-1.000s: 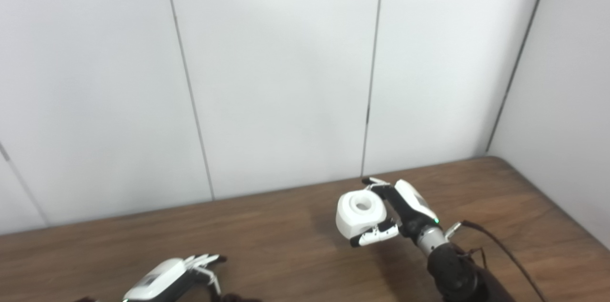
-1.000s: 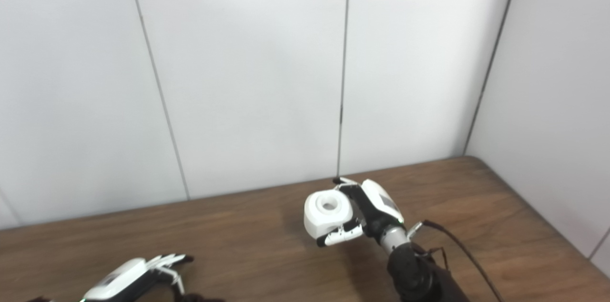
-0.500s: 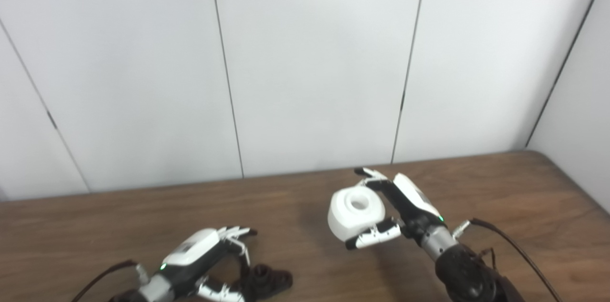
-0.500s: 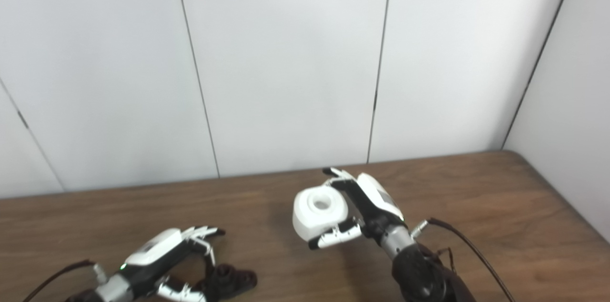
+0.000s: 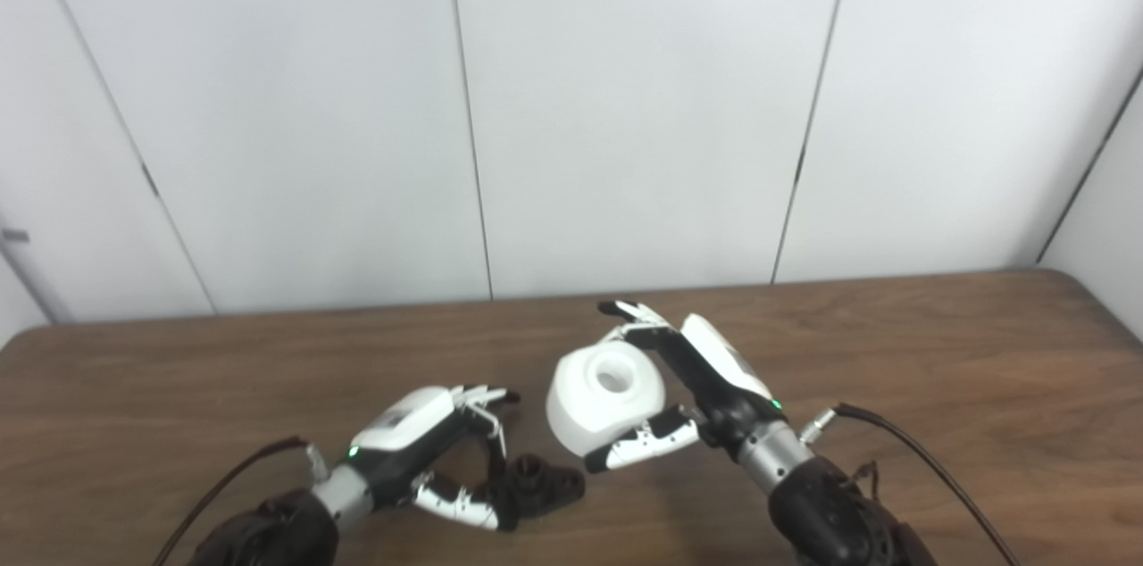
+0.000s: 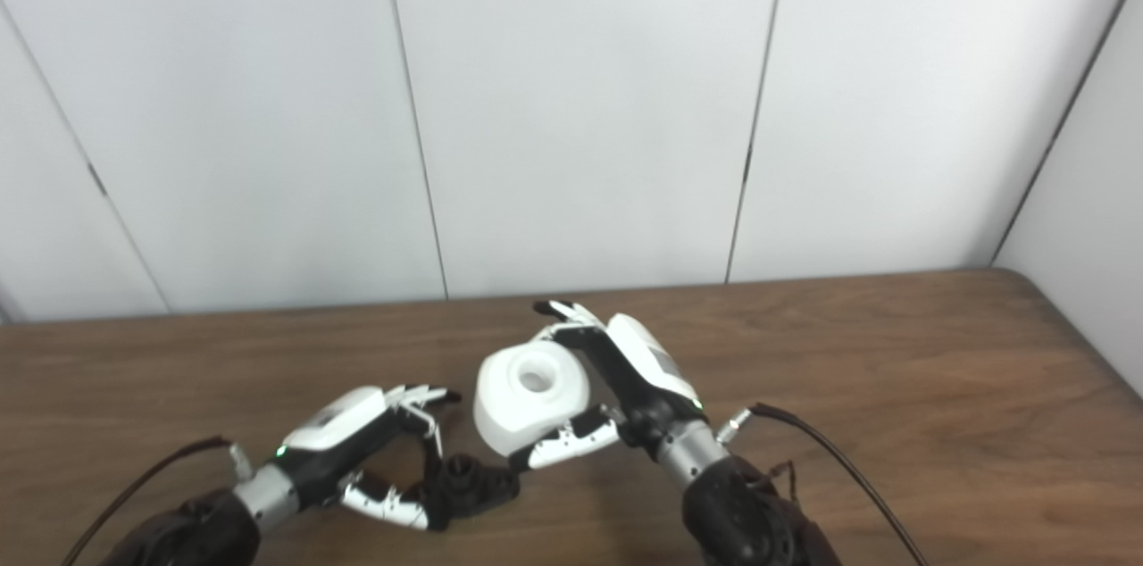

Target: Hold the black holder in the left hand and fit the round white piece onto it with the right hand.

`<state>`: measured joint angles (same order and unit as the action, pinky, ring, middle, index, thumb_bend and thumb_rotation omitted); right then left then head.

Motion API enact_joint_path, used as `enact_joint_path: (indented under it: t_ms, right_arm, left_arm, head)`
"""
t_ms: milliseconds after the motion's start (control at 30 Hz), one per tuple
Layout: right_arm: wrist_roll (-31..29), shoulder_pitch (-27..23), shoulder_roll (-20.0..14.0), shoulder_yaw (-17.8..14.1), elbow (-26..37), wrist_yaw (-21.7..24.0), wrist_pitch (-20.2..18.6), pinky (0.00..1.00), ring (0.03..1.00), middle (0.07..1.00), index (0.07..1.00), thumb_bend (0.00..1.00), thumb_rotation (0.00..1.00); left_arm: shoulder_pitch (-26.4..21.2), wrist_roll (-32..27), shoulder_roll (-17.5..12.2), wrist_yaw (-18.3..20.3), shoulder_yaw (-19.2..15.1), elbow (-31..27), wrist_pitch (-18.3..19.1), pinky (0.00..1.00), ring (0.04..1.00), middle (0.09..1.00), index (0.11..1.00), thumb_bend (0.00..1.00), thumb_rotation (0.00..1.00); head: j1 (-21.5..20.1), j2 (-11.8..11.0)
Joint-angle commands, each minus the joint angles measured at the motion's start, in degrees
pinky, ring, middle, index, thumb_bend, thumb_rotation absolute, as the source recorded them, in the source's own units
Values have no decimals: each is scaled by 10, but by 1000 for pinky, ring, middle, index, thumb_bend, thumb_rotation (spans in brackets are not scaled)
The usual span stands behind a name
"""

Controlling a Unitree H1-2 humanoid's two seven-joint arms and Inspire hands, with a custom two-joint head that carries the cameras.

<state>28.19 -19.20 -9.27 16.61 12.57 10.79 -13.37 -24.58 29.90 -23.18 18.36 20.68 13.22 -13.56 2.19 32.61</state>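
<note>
The black holder [image 5: 541, 486] is held above the wooden table [image 5: 938, 352], a short peg standing up from it. My left hand [image 5: 429, 445] curls over its left end, fingers above and thumb below, pinching it. The round white piece [image 5: 604, 396], with a hole in its top face, hangs above the table just right of and above the holder. My right hand [image 5: 705, 387] is shut on it, fingers over the far side and thumb [image 5: 638, 450] under the near edge. The piece and the holder are apart.
White wall panels [image 5: 625, 102] rise right behind the table's far edge. A black cable [image 5: 929, 468] trails from my right wrist across the table's right side. A side wall closes in at the far right.
The camera has swung left, bringing my left hand and the holder fully into view. My right hand has carried the white piece leftward, closer to the holder.
</note>
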Motion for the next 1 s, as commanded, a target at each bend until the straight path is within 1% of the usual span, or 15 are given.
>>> enact_joint_path:
  t_ms: [0,100,233,333,533,700,800,833,967]
  right_arm:
    - [1,-12,15,0,20,-9,12,839,956,920,481,500,143]
    - [17,-6,38,8,20,-18,3,837,953,921,481,501,140]
    - [36,5,63,14,9,-36,9,834,942,916,481,501,139]
    - [41,15,79,14,4,-43,5,846,947,919,481,502,139]
    - [52,27,97,13,-10,-63,15,895,980,938,480,502,137]
    - [71,32,108,14,-9,-78,4,921,989,949,480,502,137]
    - [106,36,115,17,-10,-98,-7,857,969,936,480,504,140]
    - [117,38,117,19,-8,-101,-12,818,961,934,480,503,141]
    - [151,47,121,23,-4,-113,-22,768,957,936,480,502,141]
  left_arm:
    - [-9,12,7,3,8,-11,6,1000,976,945,478,515,46]
    - [-7,14,11,4,8,-17,13,1000,977,946,478,516,45]
    - [-8,16,14,1,11,-18,12,1000,972,945,477,516,46]
    - [-6,17,16,2,11,-22,17,1000,974,949,477,515,46]
    - [-5,18,18,1,11,-22,19,1000,971,949,477,515,47]
    - [-3,15,17,3,9,-28,21,1000,970,950,477,515,47]
    - [0,13,17,3,7,-29,22,1000,972,948,477,515,47]
    - [1,13,17,3,6,-30,24,1000,973,949,477,516,46]
    - [5,13,16,3,6,-36,27,1000,974,950,477,515,46]
  head:
    - [2,0]
    - [10,3]
    - [23,4]
    - [32,6]
    - [36,8]
    - [28,13]
    - [28,13]
    - [28,14]
    - [26,16]
